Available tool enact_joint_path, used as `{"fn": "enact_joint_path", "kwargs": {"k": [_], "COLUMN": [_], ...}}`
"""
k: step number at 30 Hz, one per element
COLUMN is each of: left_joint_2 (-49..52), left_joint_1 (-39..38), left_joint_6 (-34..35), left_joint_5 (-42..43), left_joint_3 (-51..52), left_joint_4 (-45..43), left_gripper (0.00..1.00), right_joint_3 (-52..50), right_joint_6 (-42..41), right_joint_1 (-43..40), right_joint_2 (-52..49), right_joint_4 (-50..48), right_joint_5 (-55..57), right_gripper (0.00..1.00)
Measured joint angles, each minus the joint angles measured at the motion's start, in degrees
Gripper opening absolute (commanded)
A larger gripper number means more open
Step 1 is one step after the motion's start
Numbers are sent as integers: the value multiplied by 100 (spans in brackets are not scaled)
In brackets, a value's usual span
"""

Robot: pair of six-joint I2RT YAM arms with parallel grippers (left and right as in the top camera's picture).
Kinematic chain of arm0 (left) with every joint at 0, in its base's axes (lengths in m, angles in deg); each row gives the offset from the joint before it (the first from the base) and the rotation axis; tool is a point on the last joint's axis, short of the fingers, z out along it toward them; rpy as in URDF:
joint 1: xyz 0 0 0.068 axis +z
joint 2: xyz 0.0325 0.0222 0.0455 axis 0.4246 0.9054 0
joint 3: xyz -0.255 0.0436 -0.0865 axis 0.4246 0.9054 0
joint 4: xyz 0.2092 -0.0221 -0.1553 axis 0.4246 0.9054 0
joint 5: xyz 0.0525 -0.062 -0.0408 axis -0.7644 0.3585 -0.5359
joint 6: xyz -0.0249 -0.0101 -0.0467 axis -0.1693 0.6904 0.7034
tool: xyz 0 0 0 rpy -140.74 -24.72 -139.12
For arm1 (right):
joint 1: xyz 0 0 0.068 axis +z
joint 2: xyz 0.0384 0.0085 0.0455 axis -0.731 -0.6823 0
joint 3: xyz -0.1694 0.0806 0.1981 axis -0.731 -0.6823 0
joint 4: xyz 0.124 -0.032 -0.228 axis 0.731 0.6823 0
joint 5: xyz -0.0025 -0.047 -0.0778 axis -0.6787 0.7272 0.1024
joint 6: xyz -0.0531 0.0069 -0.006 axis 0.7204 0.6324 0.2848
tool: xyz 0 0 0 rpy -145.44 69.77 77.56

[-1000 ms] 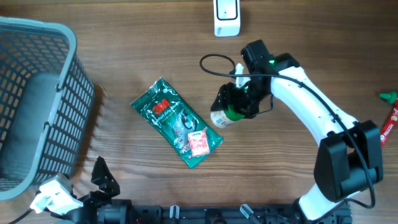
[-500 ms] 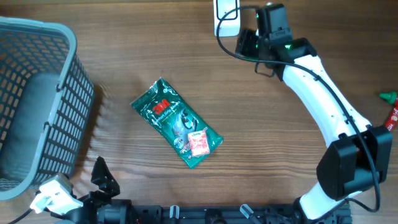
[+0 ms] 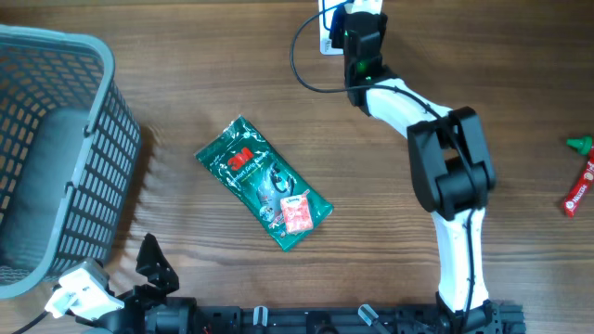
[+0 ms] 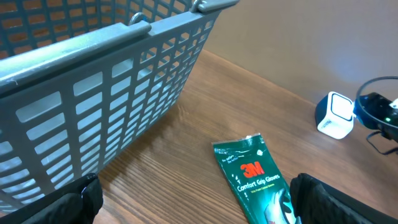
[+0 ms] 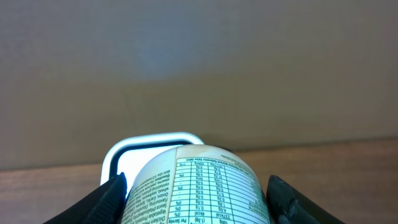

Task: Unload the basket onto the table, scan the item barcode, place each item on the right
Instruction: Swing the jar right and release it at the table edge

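Right wrist view: the right pincer (image 5: 198,202) pinches a nutrition-labelled bottle (image 5: 199,180) just in front of the white scanner (image 5: 118,155). If the barcode faces away, nothing reads; pressing closer could knock the scanner over. The left pincer (image 4: 199,205) hangs spread and empty.

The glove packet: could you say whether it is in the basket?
Out: the glove packet lies on the table, apart from the basket.

The basket (image 3: 56,139) stands at the left end of the table (image 3: 186,56). The packet (image 3: 263,183) lies flat near the middle, right of the basket and apart from it. The scanner (image 4: 336,115) stands at the far edge, behind the packet. The bottle (image 5: 196,183) is just before the scanner. A tube (image 3: 577,190) lies at the right edge.
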Motion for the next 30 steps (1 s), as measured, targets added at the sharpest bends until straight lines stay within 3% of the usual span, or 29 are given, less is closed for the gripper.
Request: {"fn": "enact_joint_path", "kwargs": {"k": [7, 9, 12, 14, 16, 20, 25, 30], "left_joint_2": [0, 0, -2, 0, 0, 0, 0, 0], "left_joint_1": [0, 0, 0, 0, 0, 0, 0, 0], "left_joint_6": [0, 0, 0, 0, 0, 0, 0, 0], "left_joint_5": [0, 0, 0, -2, 0, 0, 0, 0], "left_joint_3": [0, 0, -2, 0, 0, -2, -2, -2], "left_joint_4": [2, 2, 2, 0, -13, 2, 2, 0], "left_gripper": [100, 100, 100, 100, 100, 100, 100, 100], "right_joint_3": [817, 1045, 1268, 1303, 1379, 1497, 1488, 1458], "right_joint_6": [151, -28, -356, -894, -1344, -1923, -2111, -2127], "right_joint_1": [0, -22, -302, -787, -1429, -3733, -5396, -5954], "right_joint_2": [-254, -254, 2, 538, 1019, 1379, 863, 356], "right_joint_4": [361, 1091, 3010, 4496, 5377, 7027, 7510, 7602], "right_joint_5": [337, 549, 682, 708, 520, -382, -1169, -1521], "right_gripper": [48, 50, 49, 52, 55, 53, 54, 57]}}
